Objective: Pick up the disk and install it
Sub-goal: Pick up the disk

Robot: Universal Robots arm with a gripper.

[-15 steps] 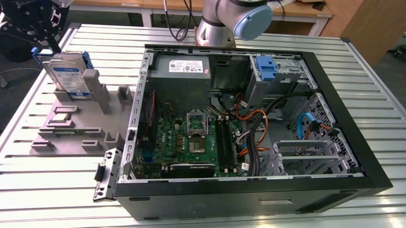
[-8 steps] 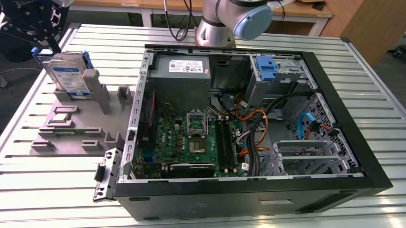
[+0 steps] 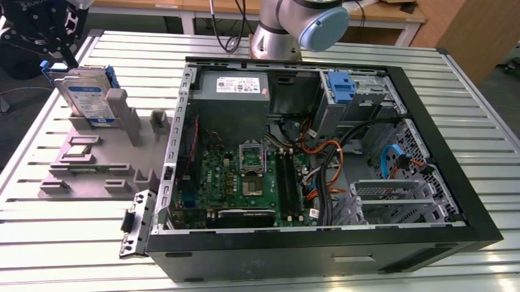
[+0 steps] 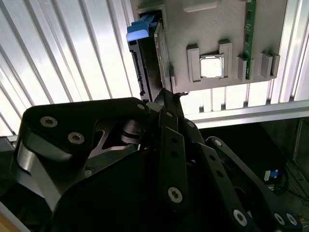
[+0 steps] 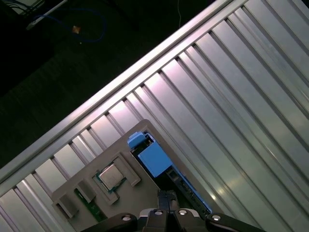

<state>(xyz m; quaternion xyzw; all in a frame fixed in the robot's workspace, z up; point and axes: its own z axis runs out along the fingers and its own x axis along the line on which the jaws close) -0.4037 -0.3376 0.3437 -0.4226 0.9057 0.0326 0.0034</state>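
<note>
the disk stands on edge in a grey holder on the slatted surface, the pincer just above it; its jaws are shut. looks stiff, weighty, shock-sensitive; best gripped across its flat faces.

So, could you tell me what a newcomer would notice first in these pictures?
The open computer case on the slatted table catches the eye first, its green motherboard exposed. At the exterior view's left, the disk stands upright in a grey holder, with the gripper just above it.
</note>
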